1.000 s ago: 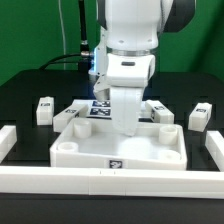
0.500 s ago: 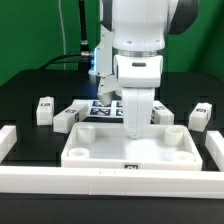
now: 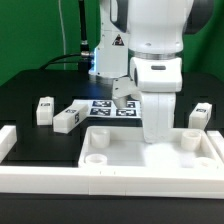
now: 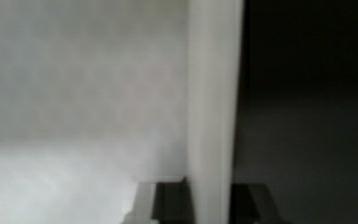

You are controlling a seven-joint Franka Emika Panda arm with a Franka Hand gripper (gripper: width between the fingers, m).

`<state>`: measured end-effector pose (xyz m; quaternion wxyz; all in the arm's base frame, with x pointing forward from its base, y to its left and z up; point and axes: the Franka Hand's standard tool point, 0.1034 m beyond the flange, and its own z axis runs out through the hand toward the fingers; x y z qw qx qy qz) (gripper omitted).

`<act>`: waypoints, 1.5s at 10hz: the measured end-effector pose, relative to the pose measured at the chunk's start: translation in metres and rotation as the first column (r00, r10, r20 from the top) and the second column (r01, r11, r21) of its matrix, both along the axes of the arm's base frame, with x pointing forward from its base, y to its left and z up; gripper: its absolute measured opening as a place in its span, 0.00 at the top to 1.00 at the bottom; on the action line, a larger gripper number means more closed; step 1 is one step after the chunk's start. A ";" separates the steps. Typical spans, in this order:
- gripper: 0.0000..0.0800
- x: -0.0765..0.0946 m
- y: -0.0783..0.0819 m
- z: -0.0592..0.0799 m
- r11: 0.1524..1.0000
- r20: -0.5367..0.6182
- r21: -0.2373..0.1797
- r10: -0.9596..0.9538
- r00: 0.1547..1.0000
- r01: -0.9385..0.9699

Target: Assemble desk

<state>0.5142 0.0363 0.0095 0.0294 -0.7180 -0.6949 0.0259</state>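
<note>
Exterior view: my gripper [image 3: 160, 137] stands at the back rim of the white plastic tray-like tabletop [image 3: 130, 152], which lies in the lower right of the frame. The white rectangular block legs [image 3: 43, 110] lie loose beyond it, none fitted, so I judge the assembly barely begun. Wrist view: my jaws are closed on the tabletop's thin raised wall [image 4: 217, 100].

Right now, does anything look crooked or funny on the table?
Yes. The skewed leg lies crooked to the marker board.
</note>
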 end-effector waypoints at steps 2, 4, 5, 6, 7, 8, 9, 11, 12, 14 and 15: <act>0.92 0.000 0.004 0.000 1.000 -0.006 0.000 -0.012 1.000 0.012; 0.92 0.000 0.004 0.000 0.999 -0.006 -0.002 -0.034 0.999 0.034; 0.92 0.000 0.004 0.000 0.999 -0.006 -0.002 -0.034 0.999 0.034; 0.92 0.000 0.004 -0.001 0.999 -0.007 -0.002 -0.035 0.999 0.035; 0.69 -0.001 0.003 -0.001 0.999 -0.008 -0.002 -0.035 0.999 0.035; 0.69 -0.001 0.003 -0.001 0.999 -0.008 -0.002 -0.035 0.999 0.035; 0.46 -0.001 0.003 -0.001 0.999 -0.008 -0.002 -0.036 0.999 0.036; 0.30 -0.002 0.001 -0.002 0.999 -0.010 -0.003 -0.054 0.998 0.054; 0.21 -0.002 0.001 -0.002 0.997 -0.008 -0.004 -0.073 0.997 0.073; 0.19 -0.004 0.005 0.000 0.994 -0.007 -0.008 -0.107 0.994 0.107; 0.19 -0.005 0.008 0.006 0.986 0.000 -0.015 -0.163 0.987 0.163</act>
